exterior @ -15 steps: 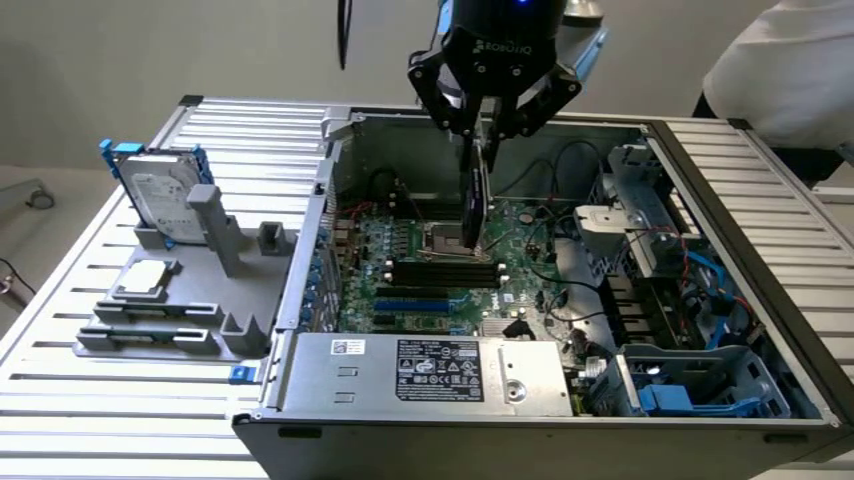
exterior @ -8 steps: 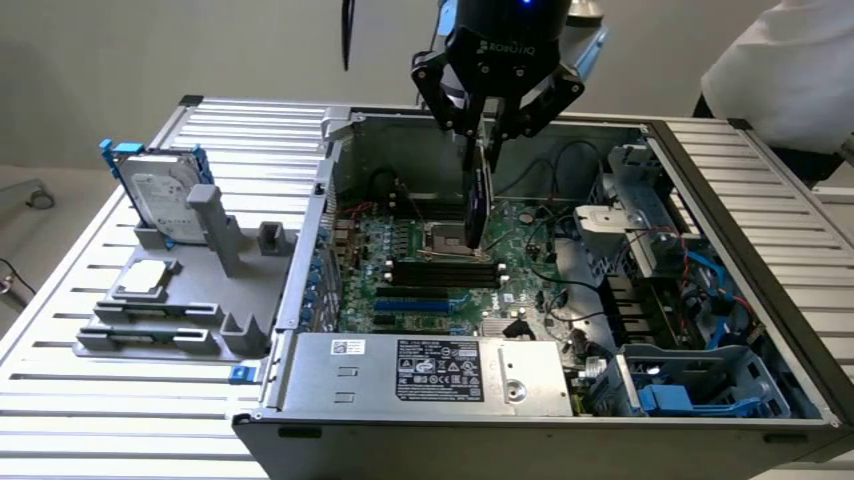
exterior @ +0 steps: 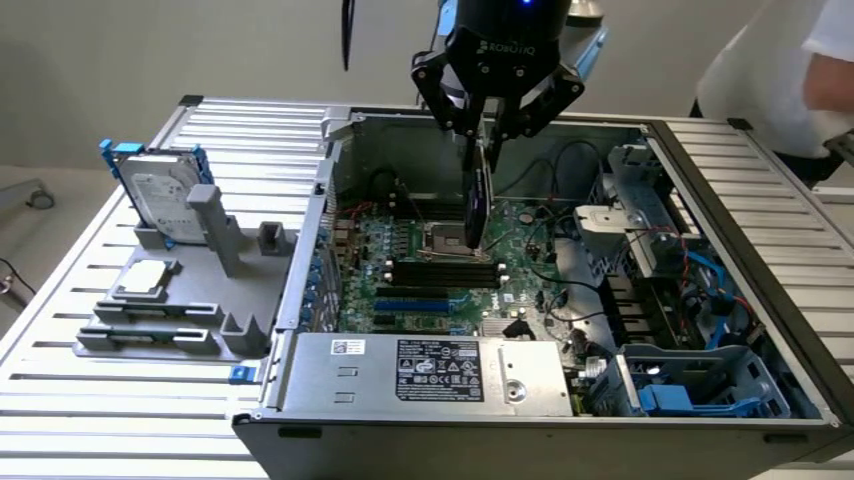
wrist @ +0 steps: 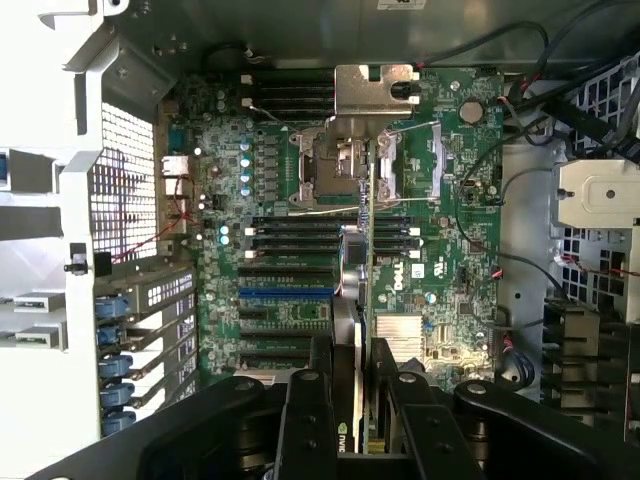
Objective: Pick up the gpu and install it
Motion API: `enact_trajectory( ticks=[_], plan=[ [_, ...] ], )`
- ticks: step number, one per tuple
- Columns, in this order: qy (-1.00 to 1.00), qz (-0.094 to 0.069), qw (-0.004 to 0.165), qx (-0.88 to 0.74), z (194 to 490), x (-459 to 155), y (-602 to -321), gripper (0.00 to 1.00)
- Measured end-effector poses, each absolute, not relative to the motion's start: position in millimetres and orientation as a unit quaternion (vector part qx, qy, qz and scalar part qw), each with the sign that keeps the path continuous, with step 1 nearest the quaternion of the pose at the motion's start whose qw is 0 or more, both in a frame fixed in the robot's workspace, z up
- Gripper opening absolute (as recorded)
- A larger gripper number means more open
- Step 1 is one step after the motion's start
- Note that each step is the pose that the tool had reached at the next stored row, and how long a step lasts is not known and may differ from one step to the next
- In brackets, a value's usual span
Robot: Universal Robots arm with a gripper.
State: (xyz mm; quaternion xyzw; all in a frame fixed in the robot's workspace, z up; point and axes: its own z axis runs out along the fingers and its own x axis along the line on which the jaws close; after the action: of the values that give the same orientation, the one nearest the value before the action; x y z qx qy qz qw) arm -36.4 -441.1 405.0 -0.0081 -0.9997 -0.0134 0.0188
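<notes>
Gpu (exterior: 477, 200): pinched edge-on in jaws above motherboard (exterior: 514, 240); best held plumb and squared to its slot when seating.

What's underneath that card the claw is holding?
Under the gpu lies the green motherboard, with its processor socket and black slots. The strip directly beneath it is covered.

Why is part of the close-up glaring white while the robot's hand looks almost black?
Wrist view: the pale case wall is blown out by glare, while the hand, shut on the gpu, sits in shadow near the lens. Exterior view: light is even, though a person's white sleeve washes out.
</notes>
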Motion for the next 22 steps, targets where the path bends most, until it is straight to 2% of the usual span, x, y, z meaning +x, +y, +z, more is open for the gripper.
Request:
enact_trajectory(
  ticks=[12,22],
  plan=[
    [-0.999,-0.013,0.011,0.049,404.9,-36.3,-441.1,0.26],
    [-0.99,-0.012,0.012,0.139,403.8,-36.4,-441.1,0.26]
  ],
)
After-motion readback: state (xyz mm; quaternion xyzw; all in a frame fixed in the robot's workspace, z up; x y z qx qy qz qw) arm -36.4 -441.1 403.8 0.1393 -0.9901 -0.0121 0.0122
